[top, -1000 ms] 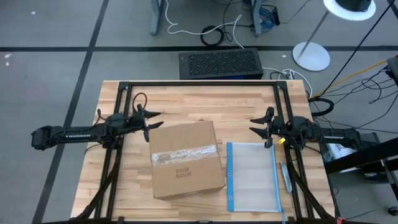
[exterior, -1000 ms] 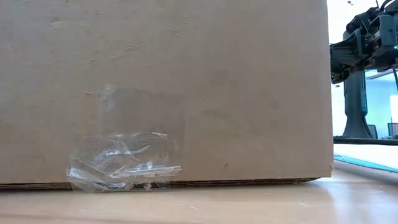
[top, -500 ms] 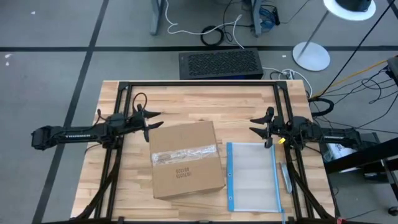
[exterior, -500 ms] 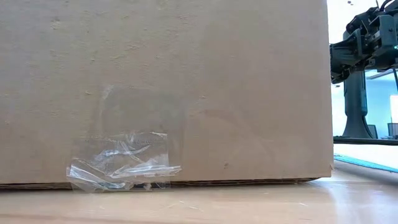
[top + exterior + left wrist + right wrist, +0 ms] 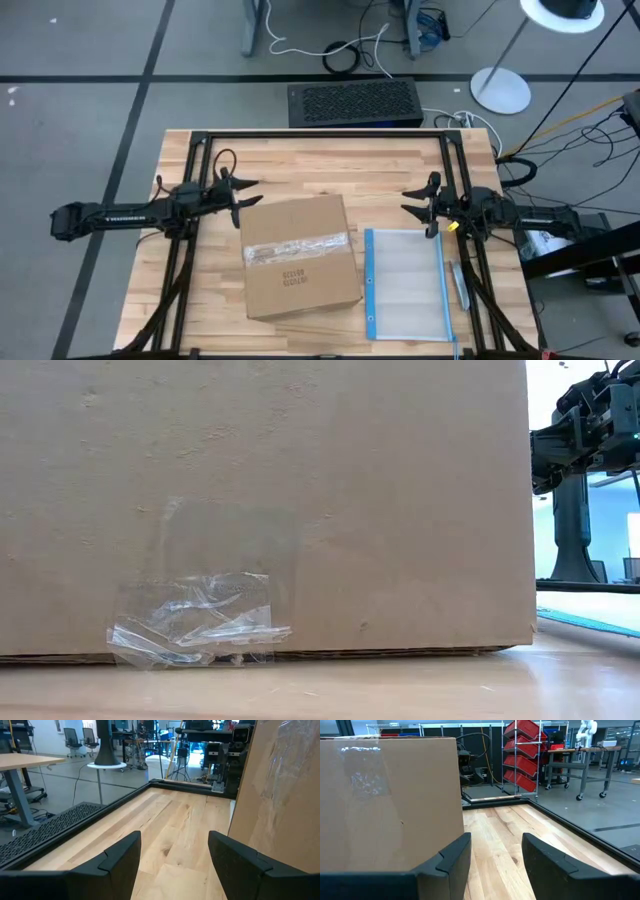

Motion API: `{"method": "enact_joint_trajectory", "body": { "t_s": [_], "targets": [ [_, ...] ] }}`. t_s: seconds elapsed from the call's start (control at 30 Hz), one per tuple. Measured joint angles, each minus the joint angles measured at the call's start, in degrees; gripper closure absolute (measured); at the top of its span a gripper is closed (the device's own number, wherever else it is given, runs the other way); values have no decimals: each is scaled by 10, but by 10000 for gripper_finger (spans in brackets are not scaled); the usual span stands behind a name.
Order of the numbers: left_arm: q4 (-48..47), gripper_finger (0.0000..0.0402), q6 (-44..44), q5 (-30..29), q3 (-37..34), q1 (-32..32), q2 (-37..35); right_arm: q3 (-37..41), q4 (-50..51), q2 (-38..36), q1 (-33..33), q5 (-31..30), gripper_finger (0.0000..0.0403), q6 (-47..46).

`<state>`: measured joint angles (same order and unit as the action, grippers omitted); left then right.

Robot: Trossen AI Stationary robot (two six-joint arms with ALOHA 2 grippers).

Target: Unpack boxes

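Note:
A brown cardboard box (image 5: 298,254) stands on its bottom face on the wooden table (image 5: 330,165), near the middle; a strip of clear tape (image 5: 297,246) crosses its top and dark print sits below that. It fills the low view (image 5: 270,500), where a crumpled tape end (image 5: 195,622) sticks to its side. My left gripper (image 5: 248,196) hovers open just off the box's far left corner, fingers level, nothing between them (image 5: 172,855). My right gripper (image 5: 408,201) hovers open right of the box, above the table (image 5: 495,852).
A clear plastic pouch with blue edges (image 5: 408,283) lies flat right of the box, a pen-like tool (image 5: 459,284) beside it. A black frame (image 5: 320,135) rims the table. A black grille-topped unit (image 5: 354,103) sits beyond the far edge. Bare wood shows along the far side.

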<state>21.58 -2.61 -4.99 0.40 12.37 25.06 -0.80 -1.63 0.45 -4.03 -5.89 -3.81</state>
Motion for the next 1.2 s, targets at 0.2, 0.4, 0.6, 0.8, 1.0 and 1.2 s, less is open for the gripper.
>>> {"method": "enact_joint_trajectory", "body": {
  "t_s": [0.2,0.4,0.6,0.8,1.0,1.2],
  "targets": [
    [0,164,0,0,0,0,0,0,-4,0,0,-3,236,0],
    [0,164,0,0,0,0,0,0,-8,0,0,-5,236,-1],
    [0,164,0,0,0,0,0,0,-8,0,0,0,236,-81],
    [0,164,0,0,0,0,0,-5,-150,0,0,3,236,-102],
    [0,164,0,0,0,0,0,-162,-322,30,0,33,236,10],
    [0,164,0,0,0,0,0,-406,-160,219,0,70,236,42]
  ]
}}
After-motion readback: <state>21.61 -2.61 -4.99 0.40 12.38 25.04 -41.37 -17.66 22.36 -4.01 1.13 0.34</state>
